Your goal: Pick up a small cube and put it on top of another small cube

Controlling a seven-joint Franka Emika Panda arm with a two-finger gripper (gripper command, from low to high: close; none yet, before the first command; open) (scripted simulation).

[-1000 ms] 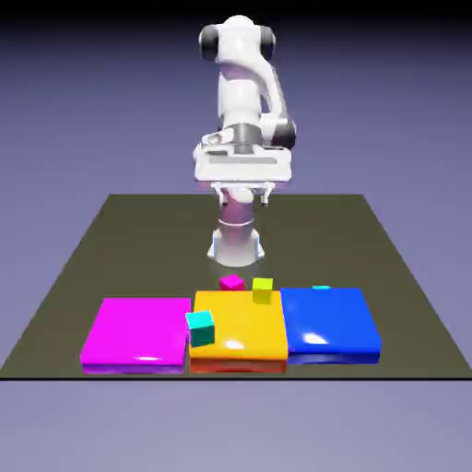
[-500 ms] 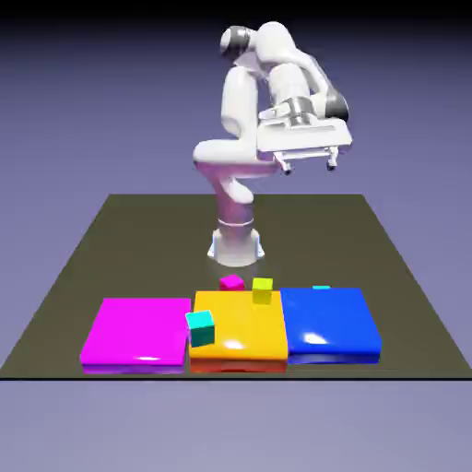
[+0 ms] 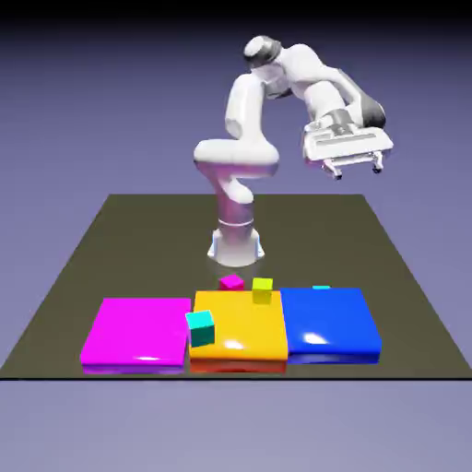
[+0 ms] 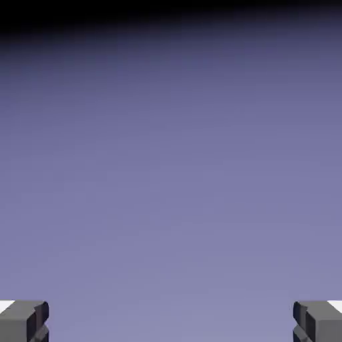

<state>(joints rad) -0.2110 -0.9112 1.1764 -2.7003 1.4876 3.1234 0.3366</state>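
Two grey fingertips [image 4: 30,320] stand spread wide at the bottom corners of the hand view, so the jaws are open and hold nothing. Behind them is only the plain backdrop [image 4: 171,167]. In the exterior view the jaws hang in the upper right of the frame, high above the dark, matt bench [image 3: 138,240]. The small cyan cube [image 3: 321,288] is in the lower right, just beyond the rear edge of the blue block [image 3: 329,318]; only a thin strip of it shows, so perhaps its sides are turned in a way I cannot judge. It lies well below the jaws and somewhat to the exterior view's left of them, therefore the white arm [image 3: 247,106] should go down and across to reach it. The blue block is flat and glossy, with rounded edges; the yellow-green cube [image 3: 263,290] has plain, smooth faces.
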